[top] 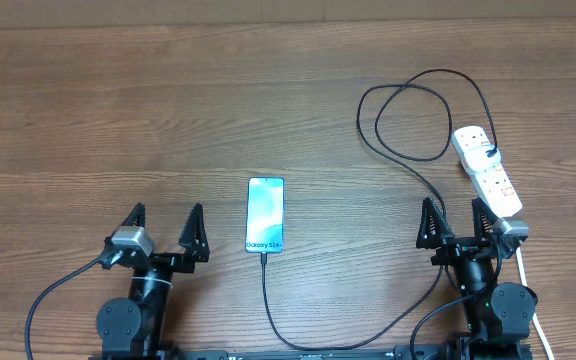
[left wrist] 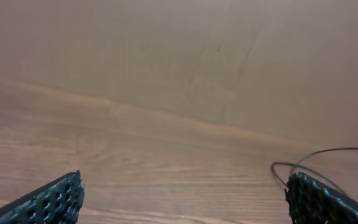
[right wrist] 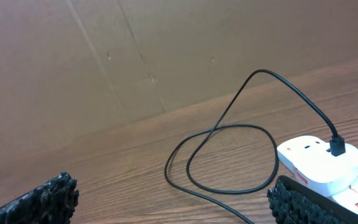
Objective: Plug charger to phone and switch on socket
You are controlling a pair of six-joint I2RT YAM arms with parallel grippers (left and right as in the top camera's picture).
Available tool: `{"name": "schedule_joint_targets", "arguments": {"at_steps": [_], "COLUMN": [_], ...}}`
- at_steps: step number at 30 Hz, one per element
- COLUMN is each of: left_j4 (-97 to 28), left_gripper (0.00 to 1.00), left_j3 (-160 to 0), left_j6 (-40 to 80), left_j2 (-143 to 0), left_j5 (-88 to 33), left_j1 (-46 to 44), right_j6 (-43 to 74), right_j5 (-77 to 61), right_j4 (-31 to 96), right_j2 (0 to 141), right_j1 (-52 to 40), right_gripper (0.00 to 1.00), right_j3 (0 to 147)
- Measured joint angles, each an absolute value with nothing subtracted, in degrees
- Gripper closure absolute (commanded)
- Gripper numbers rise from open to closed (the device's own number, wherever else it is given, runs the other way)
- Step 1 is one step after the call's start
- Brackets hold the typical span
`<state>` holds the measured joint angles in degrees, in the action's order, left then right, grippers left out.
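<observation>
We judge the plugging step done: the charger meets the near short edge of the phone, though the joint is too small to confirm it is fully seated. That leaves switching on the socket, and its red switch marks are too tiny for us to tell whether they are on or off.

Our right gripper sits well above the table, pointing forward with its fingers spread wide and holding nothing. The socket lies just ahead of it and off to its right, the strip's near end close beside the right finger. The next move calls for a short reach forward and right, then a fingertip pressing down on a switch.

Our left gripper takes the same pose, spread and empty. The phone lies ahead of it to its right, apart from it.
</observation>
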<state>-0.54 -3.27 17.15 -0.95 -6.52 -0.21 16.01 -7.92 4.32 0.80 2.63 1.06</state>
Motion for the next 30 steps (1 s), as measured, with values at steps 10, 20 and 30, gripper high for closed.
{"name": "schedule_joint_targets", "arguments": {"at_steps": [10,20,30], "left_j4": [-4.56,-4.54,-4.54], "left_gripper": [0.00,0.00,0.00], "left_j3": [-0.69,-0.64,-0.64], "left_j6": [12.86,11.79,11.79], "left_j2": [-0.91,-0.86,-0.86], "left_j5": [-2.07,-1.41,-1.37], "left_j1": [-0.21,-0.21,-0.21], "right_j6": [16.01,15.99,15.99], "right_j5": [-7.92,-7.92,-7.88], "right_j4": [4.32,4.32,4.29], "right_j2": [0.80,0.78,0.78], "right_j1": [2.63,2.63,2.63], "right_gripper": [0.00,0.00,0.00], "right_j3": [1.06,1.06,1.06]}}
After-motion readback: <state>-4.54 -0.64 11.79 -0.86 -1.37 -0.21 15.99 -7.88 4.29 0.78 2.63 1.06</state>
